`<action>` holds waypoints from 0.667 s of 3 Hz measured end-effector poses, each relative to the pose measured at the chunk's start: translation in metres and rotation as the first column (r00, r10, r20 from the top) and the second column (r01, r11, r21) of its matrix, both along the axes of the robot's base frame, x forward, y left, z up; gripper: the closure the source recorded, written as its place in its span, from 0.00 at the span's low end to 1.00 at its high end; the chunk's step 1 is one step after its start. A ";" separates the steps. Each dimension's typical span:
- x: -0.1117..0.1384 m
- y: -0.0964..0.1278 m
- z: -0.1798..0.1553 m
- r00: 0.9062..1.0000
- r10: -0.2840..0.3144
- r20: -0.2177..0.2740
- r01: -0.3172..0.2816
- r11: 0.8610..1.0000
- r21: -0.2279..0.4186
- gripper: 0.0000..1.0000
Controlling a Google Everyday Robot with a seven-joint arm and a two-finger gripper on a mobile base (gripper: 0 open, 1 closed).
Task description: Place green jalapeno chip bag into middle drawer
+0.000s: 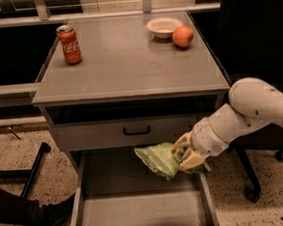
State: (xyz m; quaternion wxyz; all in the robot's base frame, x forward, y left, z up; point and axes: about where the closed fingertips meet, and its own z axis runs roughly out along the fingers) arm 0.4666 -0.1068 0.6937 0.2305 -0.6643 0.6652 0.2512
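Observation:
The green jalapeno chip bag (pixel 158 159) is a crinkly light-green foil bag held in the air just below the grey drawer front. My gripper (pixel 184 155) is shut on its right end, at the end of the white arm that comes in from the right. The bag hangs over the back part of the middle drawer (pixel 143 212), a wide grey metal tray pulled out at the bottom, with low side walls and a flat floor. The bag does not touch the floor of the drawer.
On the grey cabinet top (pixel 128 62) stand a red soda can (pixel 69 44) at the back left, and a white bowl (pixel 164 26) and an orange (pixel 183 36) at the back right. The drawer front with a black handle (pixel 136 131) is shut. An office chair base (pixel 262 174) stands to the right.

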 end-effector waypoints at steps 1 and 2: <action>-0.034 0.013 -0.040 0.996 0.069 -0.048 -0.069 0.998 0.008 1.00; -0.034 0.013 -0.040 0.996 0.069 -0.048 -0.069 0.998 0.008 1.00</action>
